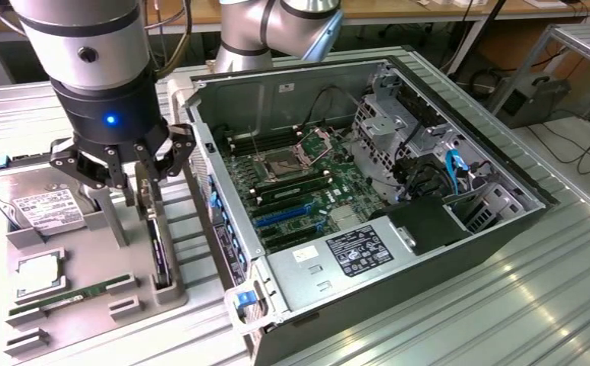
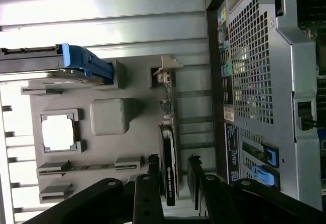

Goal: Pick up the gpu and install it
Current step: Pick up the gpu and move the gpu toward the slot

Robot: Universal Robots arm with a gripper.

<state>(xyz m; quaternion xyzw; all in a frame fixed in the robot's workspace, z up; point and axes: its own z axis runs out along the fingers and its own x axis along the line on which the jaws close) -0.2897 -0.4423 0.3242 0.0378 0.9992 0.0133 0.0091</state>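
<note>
The gpu (image 1: 158, 255) stands on edge in a slot of the grey holder tray (image 1: 91, 252), to the exterior view's left of the open computer case (image 1: 274, 99). In the wrist view the gpu (image 2: 168, 170) shows as a thin black card with its silver bracket (image 2: 165, 70) at the far end. My gripper (image 1: 142, 192) hangs just above the card and is open. Its black fingers (image 2: 153, 183) stand one on each side of the card's near end, with a gap to it. The motherboard (image 1: 295, 191) with blue card slots (image 1: 280, 217) lies bare inside the case.
On the tray are a silver hard drive (image 1: 41, 204), a processor chip (image 1: 36, 274) and a green memory stick (image 1: 66, 297). The case's rear wall (image 2: 254, 81) stands close beside the tray. Ribbed metal tabletop (image 1: 498, 305) surrounds everything.
</note>
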